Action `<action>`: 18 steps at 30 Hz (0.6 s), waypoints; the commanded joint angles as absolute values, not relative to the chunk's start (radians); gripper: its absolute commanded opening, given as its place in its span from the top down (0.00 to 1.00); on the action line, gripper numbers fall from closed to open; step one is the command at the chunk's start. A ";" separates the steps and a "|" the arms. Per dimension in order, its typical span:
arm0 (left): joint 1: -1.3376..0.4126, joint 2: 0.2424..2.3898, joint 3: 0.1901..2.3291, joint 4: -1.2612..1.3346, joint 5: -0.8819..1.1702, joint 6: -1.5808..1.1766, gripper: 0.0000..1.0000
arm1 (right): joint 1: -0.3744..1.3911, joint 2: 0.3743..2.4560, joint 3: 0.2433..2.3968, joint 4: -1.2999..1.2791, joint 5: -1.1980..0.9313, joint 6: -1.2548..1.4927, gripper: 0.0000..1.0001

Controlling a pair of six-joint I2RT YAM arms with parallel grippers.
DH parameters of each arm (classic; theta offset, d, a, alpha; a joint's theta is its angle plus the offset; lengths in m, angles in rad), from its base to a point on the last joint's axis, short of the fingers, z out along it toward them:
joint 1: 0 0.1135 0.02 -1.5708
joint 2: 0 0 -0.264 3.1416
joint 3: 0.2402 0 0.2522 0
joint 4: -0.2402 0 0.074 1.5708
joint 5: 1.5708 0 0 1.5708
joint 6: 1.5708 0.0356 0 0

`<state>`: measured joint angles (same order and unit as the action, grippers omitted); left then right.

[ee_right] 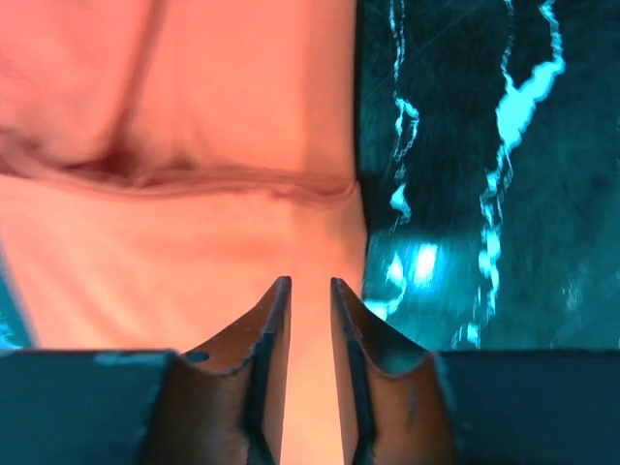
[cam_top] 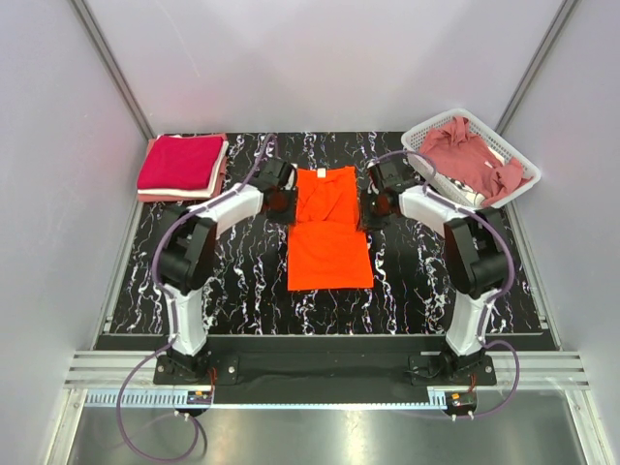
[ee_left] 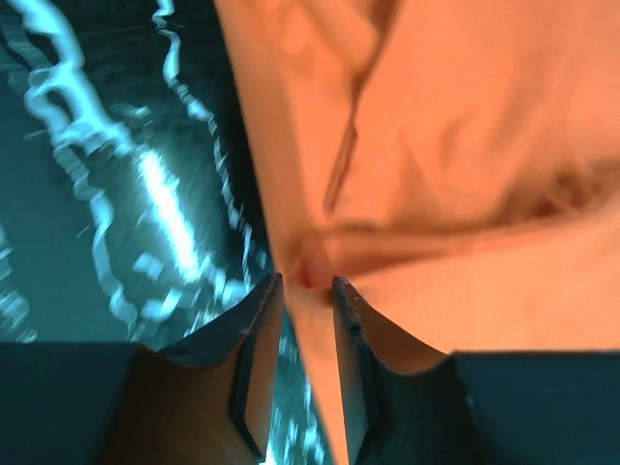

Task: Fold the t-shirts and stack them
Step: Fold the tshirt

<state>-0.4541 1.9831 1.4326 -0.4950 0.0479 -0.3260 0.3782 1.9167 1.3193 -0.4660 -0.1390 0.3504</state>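
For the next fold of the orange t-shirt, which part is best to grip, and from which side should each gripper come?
Probably the two corners of its near edge. The orange t-shirt lies flat as a folded rectangle, so only its edges offer a lip to pinch. The left gripper should come in from the left edge, the right gripper from the right edge.

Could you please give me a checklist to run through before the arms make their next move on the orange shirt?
1. The orange t-shirt lies spread out, not bunched: ok.
2. The left claw is at its left edge: ok.
3. The right claw is just inside its right edge: ok.
4. Cloth actually gripped: cannot tell; both pairs of jaws stand narrowly apart.
5. The folded stack is clear of both claws: ok.
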 commanded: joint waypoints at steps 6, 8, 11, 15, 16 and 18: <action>-0.448 1.510 1.021 -0.413 0.208 -0.339 0.62 | 0.371 1.593 1.106 -0.534 -0.133 0.515 0.48; -0.449 1.432 0.919 -0.364 0.253 -0.368 0.60 | 0.373 1.525 1.016 -0.520 -0.146 0.534 0.46; -0.448 1.350 0.760 -0.276 0.337 -0.411 0.58 | 0.371 1.441 0.919 -0.505 -0.156 0.545 0.43; -0.454 1.287 0.602 -0.118 0.408 -0.495 0.54 | 0.373 1.362 0.810 -0.451 -0.184 0.616 0.39; -0.460 1.284 0.589 -0.107 0.397 -0.505 0.52 | 0.371 1.350 0.789 -0.433 -0.193 0.661 0.38; -0.462 1.290 0.559 -0.075 0.394 -0.528 0.51 | 0.371 1.319 0.727 -0.368 -0.222 0.696 0.37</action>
